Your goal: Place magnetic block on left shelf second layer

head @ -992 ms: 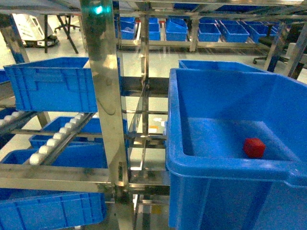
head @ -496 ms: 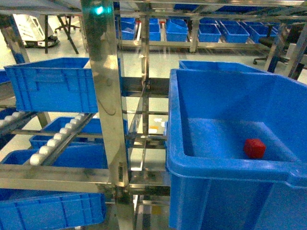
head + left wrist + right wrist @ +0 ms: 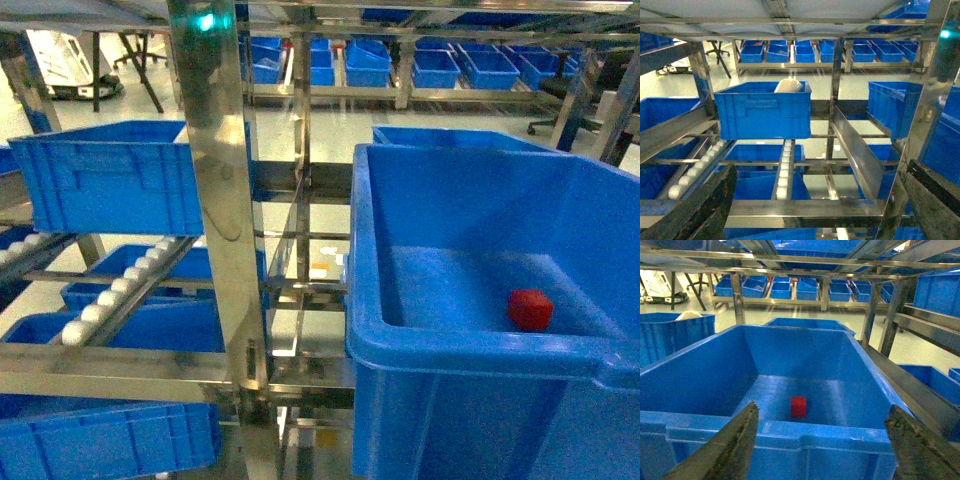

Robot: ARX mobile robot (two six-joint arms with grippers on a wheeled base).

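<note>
From the head camera, my red magnetic block (image 3: 530,309) lies on the floor of the big blue bin (image 3: 400,345) at right, near its front wall and toward the right side, while a steel upright (image 3: 222,200) splits the rack and another blue bin (image 3: 105,185) sits on the left shelf's roller rails (image 3: 115,290); neither of my arms shows here. From the left wrist, my left tool (image 3: 810,200) hangs wide open and empty before the left shelf, its dark fingers (image 3: 700,205) framing the rollers and the bin with a pale object (image 3: 788,86) inside. From the right wrist, my right tool (image 3: 822,440) is spread open just outside the big bin's near rim, the block centred between its fingers (image 3: 727,445) but well below and beyond them. The pick is not yet made, I judge: I should lift over the rim first, drop straight down onto the block with the jaws squared to its flat faces, and close only once the fingertips straddle it, keeping clear of the front wall.
</note>
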